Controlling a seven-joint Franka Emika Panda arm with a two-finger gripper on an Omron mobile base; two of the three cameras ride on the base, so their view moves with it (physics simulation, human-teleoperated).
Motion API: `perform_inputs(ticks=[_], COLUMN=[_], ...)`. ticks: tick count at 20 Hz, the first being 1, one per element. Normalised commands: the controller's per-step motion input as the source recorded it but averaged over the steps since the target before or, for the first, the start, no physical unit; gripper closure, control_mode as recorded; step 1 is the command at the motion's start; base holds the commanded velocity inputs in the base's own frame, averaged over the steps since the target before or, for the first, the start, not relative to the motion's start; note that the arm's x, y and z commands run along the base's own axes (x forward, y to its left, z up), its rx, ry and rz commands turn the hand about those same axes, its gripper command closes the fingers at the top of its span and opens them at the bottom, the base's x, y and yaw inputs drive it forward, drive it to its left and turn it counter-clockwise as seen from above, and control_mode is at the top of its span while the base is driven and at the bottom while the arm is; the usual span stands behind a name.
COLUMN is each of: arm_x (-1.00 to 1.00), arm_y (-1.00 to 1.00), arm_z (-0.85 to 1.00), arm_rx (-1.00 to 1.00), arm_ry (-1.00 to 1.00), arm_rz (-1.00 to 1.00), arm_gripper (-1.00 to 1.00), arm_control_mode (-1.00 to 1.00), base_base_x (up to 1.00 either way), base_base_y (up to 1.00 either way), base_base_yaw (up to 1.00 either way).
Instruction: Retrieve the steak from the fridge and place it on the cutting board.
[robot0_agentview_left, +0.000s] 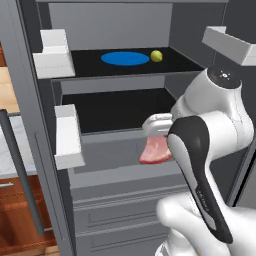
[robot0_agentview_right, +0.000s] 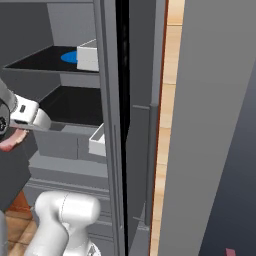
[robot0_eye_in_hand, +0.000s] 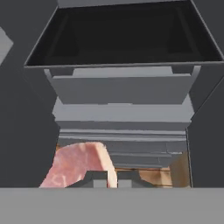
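Closest to the hand camera, the gripper has its two dark fingertips drawn almost together, and the steak sits clamped between them, its pink slab spreading up and to the left of the tips with a paler edge running down just beside the gap. From the left base view the steak hangs below the white hand, out in front of the fridge and clear of any shelf, level with the grey drawer front under the lower shelf; the arm's dark forearm cover hides its right edge. In the right base view only a pink sliver of the steak shows at the left border, under the white wrist. Just beyond the meat, the grey drawers step down in bands, and a strip of wooden floor shows beneath them. Above the drawers lies the lower black shelf, bare. Farther back and higher, the upper black shelf carries a flat blue plate and, just beside it on the right but not touching, a small yellow-green fruit. Light grey door bins stand on the open door at left, with the long dark bar handle running down its outer side; another bin shows at upper right.
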Motion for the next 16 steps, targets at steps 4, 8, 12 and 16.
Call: perform_inputs(ticks=[4, 8, 12, 16], arm_x=[-0.6, -0.61, 0.0, 0.0], arm_y=[0.03, 0.16, 0.0, 0.0], arm_z=[0.14, 0.06, 0.0, 0.0], arm_rx=[0.0, 0.0, 0.0, 0.0], arm_ry=[-0.34, -0.23, 0.0, 0.0], arm_rz=[0.05, 0.07, 0.0, 0.0], arm_gripper=[1.0, 1.0, 1.0, 1.0], arm_control_mode=[-1.0, 1.0, 1.0, 1.0], base_base_x=[0.0, -0.22, -1.0, -0.73], base_base_y=[0.0, 0.08, 0.29, 0.69], base_base_yaw=[0.0, 0.03, 0.03, 0.0])
